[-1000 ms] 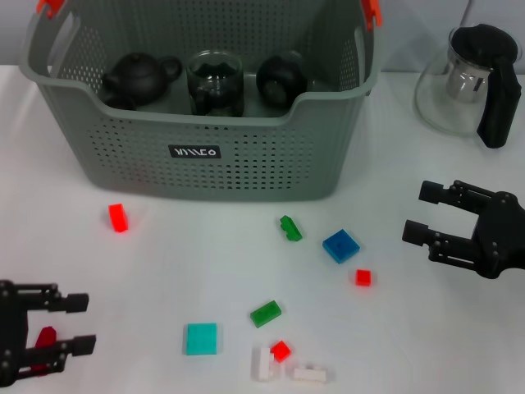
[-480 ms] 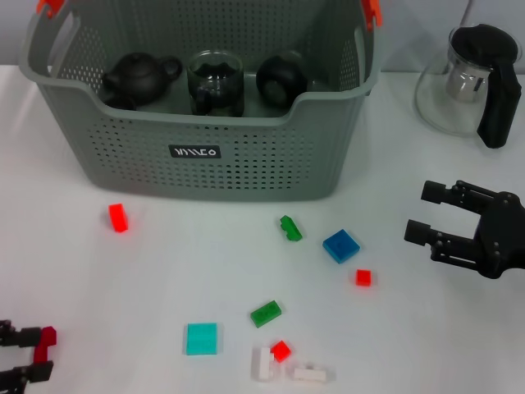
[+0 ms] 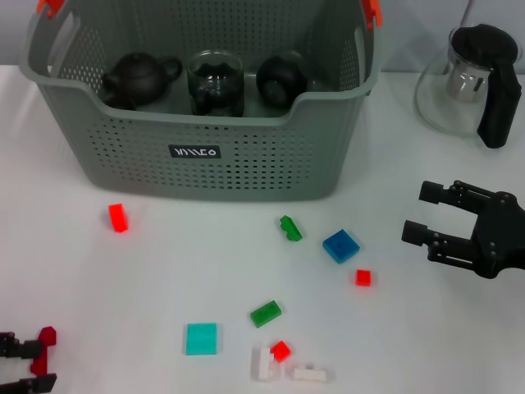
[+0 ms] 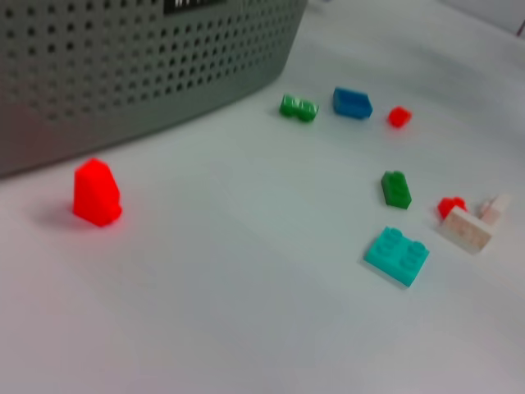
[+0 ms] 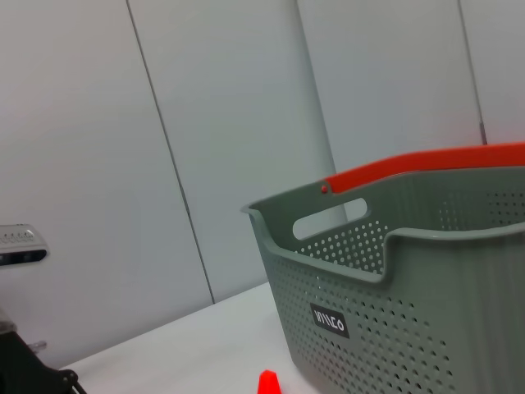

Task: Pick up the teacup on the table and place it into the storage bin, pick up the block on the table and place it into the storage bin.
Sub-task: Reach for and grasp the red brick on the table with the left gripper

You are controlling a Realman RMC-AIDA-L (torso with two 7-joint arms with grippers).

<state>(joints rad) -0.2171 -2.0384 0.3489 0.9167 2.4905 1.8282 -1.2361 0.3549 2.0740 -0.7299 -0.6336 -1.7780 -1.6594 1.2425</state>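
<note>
A: Where does the storage bin (image 3: 205, 156) sit?

B: At the far side of the white table (image 3: 164, 263). Inside it, along its near wall, stand a dark teapot (image 3: 135, 78), a glass teacup (image 3: 215, 84) and a second dark round vessel (image 3: 281, 78), side by side.

A: And the blocks?

B: All on the table in front of the bin, none in it. A red block (image 3: 118, 217) lies near the bin's left front corner. A green block (image 3: 289, 228) and a blue block (image 3: 341, 245) lie in front of its right half, with a small red block (image 3: 362, 277) just past the blue one. Farther from the bin come another green block (image 3: 265, 313), a teal block (image 3: 201, 338), and a cluster of a red piece (image 3: 280, 351) touching white blocks (image 3: 264, 364).

A: The left gripper (image 3: 29, 364)?

B: Well away from the bin, at the near left edge of the head view, only its finger ends showing. They stand apart, and a dark red block (image 3: 46, 336) sits by them; I can't tell whether it touches them, since so little is in view.

A: The right gripper (image 3: 425, 213)?

B: To the right of the bin, well above the table, fingers spread and empty. A glass pitcher (image 3: 459, 86) with a black handle stands beyond it, beside the bin's right end.
</note>
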